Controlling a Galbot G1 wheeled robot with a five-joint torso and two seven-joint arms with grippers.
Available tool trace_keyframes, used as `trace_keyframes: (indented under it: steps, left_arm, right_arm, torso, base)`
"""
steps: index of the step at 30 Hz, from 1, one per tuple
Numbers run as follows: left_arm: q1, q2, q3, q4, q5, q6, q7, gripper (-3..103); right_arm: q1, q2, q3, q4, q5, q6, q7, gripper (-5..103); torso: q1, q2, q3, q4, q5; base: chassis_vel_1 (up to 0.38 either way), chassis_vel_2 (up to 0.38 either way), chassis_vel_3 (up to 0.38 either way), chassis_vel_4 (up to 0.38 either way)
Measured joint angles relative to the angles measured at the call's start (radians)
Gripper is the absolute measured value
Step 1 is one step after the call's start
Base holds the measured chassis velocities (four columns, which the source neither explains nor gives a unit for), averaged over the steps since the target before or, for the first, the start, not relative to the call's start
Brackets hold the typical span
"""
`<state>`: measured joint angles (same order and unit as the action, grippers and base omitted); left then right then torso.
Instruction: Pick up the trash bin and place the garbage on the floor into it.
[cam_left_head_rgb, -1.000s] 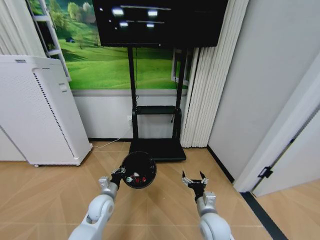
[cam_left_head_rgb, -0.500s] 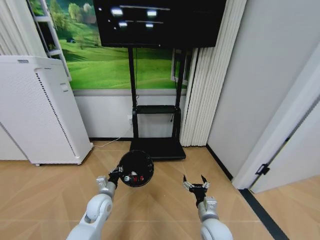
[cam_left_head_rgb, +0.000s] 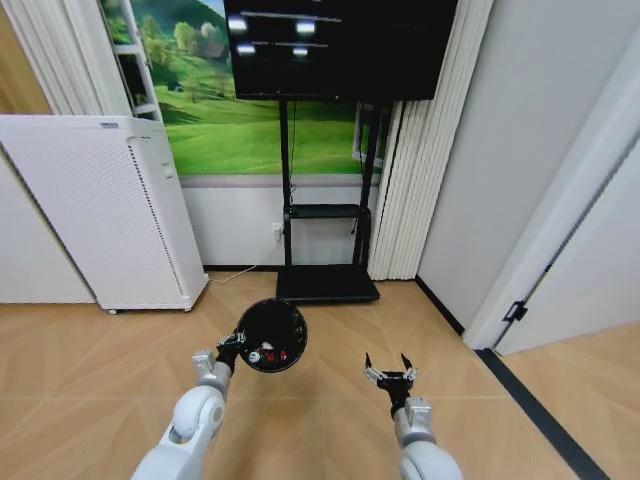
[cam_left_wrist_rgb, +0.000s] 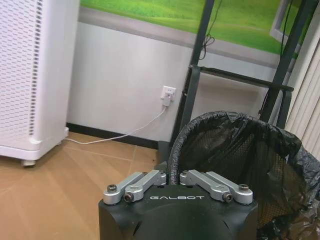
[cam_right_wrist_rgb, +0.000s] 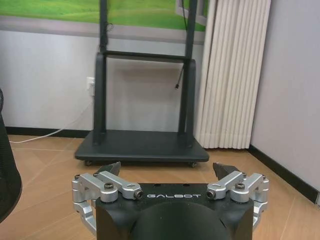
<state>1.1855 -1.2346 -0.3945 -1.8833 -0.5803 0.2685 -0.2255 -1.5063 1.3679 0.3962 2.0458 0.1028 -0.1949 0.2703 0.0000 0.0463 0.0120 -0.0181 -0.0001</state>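
A: Black mesh with a black liner, that is the trash bin (cam_left_head_rgb: 271, 336). The left gripper (cam_left_head_rgb: 229, 352) has its jaws closed on the bin's rim, and the bin hangs above the floor (cam_left_head_rgb: 100, 380), in front of the TV stand (cam_left_head_rgb: 327, 283).

B: What changed in the last second?

A: The whole head view shifted. The white appliance (cam_left_head_rgb: 110, 215) and the TV stand sit more to the right in the picture than one second ago, so the camera turned; the things did not move. The bin stays at the same place beside the left arm.

B: And the garbage?

A: Small red and white pieces (cam_left_head_rgb: 270, 355) lie inside the bin. I judge the collecting is mostly done, but I cannot count them.

B: The right gripper (cam_left_head_rgb: 391, 374)?

A: Its jaws are wide and empty, to the right of the bin. The bin's bottom is hidden in the wrist view, and the floor near the robot is cut off
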Motion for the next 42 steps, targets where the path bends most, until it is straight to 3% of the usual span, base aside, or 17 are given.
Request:
trace_keyframes:
  steps: [8, 14, 26, 31, 34, 36, 37, 40, 42]
  left_arm:
    - [-0.001, -0.005, -0.003, 0.004, -0.001, -0.002, 0.002, 6]
    - [0.000, -0.017, -0.003, 0.011, 0.004, -0.004, 0.001, 6]
    - [0.022, -0.046, -0.007, 0.015, 0.007, -0.009, -0.020, 6]
    - [0.057, -0.092, -0.040, 0.002, -0.058, -0.009, -0.144, 6]
    - [0.083, -0.110, -0.063, -0.006, -0.069, -0.002, -0.181, 6]
    - [0.116, -0.122, -0.094, -0.009, -0.100, 0.004, -0.250, 6]
    - [0.116, -0.122, -0.094, -0.009, -0.100, 0.004, -0.250, 6]
    - [0.122, -0.137, -0.155, 0.018, -0.188, 0.002, -0.364, 6]
    - [0.120, -0.139, -0.166, 0.026, -0.197, 0.001, -0.375, 6]
  right_arm:
    - [0.010, 0.003, -0.015, -0.025, -0.009, 0.001, -0.018, 100]
    - [0.032, 0.002, -0.019, -0.073, 0.002, 0.053, -0.024, 100]
    - [0.035, -0.005, -0.013, -0.092, 0.021, 0.061, -0.027, 100]
    - [0.031, -0.008, -0.010, -0.103, 0.022, 0.067, -0.027, 100]
    - [0.031, -0.008, -0.010, -0.106, 0.023, 0.068, -0.027, 100]
    - [0.033, -0.010, -0.010, -0.110, 0.024, 0.068, -0.027, 100]
    - [0.033, -0.010, -0.010, -0.110, 0.024, 0.068, -0.027, 100]
    - [0.039, -0.016, -0.010, -0.113, 0.027, 0.068, -0.027, 100]
    - [0.040, -0.016, -0.010, -0.114, 0.027, 0.068, -0.027, 100]
  torso:
    - [0.000, 0.000, 0.000, 0.0001, -0.0003]
    - [0.000, 0.000, 0.000, 0.0003, 0.0000]
    - [0.000, 0.000, 0.000, -0.0002, 0.0003]
    - [0.000, 0.000, 0.000, -0.0005, 0.0002]
    - [0.000, 0.000, 0.000, -0.0003, 0.0001]
    - [0.000, 0.000, 0.000, 0.0000, -0.0001]
    - [0.000, 0.000, 0.000, 0.0000, -0.0001]
    - [0.000, 0.000, 0.000, 0.0001, -0.0001]
    - [0.000, 0.000, 0.000, 0.0001, -0.0002]
  base:
    - [0.606, 0.079, -0.613, -0.070]
    - [0.481, 0.251, -0.490, -0.243]
    - [0.064, 0.099, -0.044, -0.114]
    - [-0.032, -0.048, 0.025, 0.029]
    - [0.000, 0.000, 0.000, 0.000]
    - [0.000, 0.000, 0.000, 0.000]
    - [0.000, 0.000, 0.000, 0.000]
    - [0.000, 0.000, 0.000, 0.000]
    - [0.000, 0.000, 0.000, 0.000]
